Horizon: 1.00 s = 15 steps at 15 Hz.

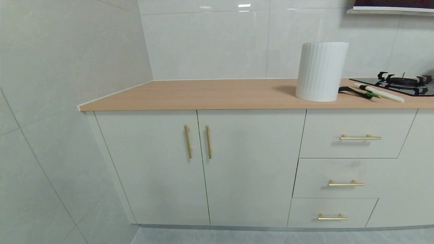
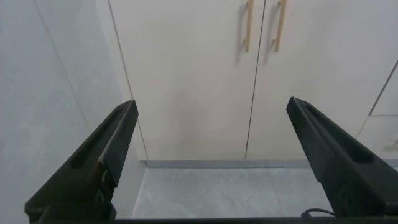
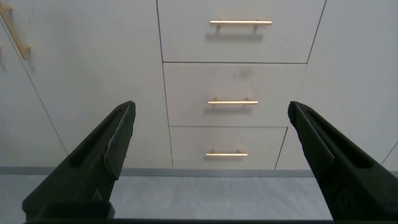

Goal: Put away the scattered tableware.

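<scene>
A white ribbed cylindrical holder (image 1: pixel 320 71) stands on the wooden countertop (image 1: pixel 217 95) at the right. Beside it, toward the stove, lie a black-handled utensil (image 1: pixel 354 92) and a white-and-green utensil (image 1: pixel 379 93). My left gripper (image 2: pixel 211 112) is open, held low in front of the double cabinet doors (image 2: pixel 261 74), nothing between its fingers. My right gripper (image 3: pixel 211 112) is open too, held low facing the stack of drawers (image 3: pixel 239 93), with nothing in it.
A gas stove (image 1: pixel 403 84) sits at the counter's far right. Tiled wall closes the left side and the back. Below the counter are two doors with gold handles (image 1: pixel 198 141) and three drawers (image 1: pixel 356 137). Grey floor lies beneath the cabinets.
</scene>
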### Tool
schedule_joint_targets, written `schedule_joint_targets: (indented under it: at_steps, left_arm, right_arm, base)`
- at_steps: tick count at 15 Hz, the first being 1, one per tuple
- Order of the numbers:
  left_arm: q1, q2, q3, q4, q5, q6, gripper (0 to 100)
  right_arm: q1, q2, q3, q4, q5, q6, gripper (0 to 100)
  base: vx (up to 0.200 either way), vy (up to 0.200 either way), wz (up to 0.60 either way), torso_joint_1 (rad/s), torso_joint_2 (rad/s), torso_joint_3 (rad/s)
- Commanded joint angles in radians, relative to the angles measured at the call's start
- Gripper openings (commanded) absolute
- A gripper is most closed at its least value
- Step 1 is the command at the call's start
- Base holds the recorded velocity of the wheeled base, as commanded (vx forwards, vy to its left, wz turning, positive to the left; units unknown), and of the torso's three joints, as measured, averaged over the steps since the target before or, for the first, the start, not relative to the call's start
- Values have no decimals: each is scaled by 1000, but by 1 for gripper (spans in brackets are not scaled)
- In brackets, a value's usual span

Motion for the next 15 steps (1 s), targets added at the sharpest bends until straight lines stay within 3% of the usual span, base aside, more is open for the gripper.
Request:
schedule_joint_targets:
  at_steps: [1, 11, 15]
  left_arm:
    - [1, 0, 0, -1, 0, -1, 100]
    - [1, 0, 0, -1, 0, -2, 100]
    - [1, 0, 0, -1, 0, -4, 100]
  right_arm:
    - [1, 2, 0, 0, 0, -1, 100]
    - [1, 2, 0, 0, 0, 4, 100]
    - [1, 2, 0, 0, 0, 4, 100]
  base:
    - [0, -200, 0, 2, 2, 7]
    - [0, -200, 0, 3, 0, 2]
    - [0, 0, 0, 0, 0, 0]
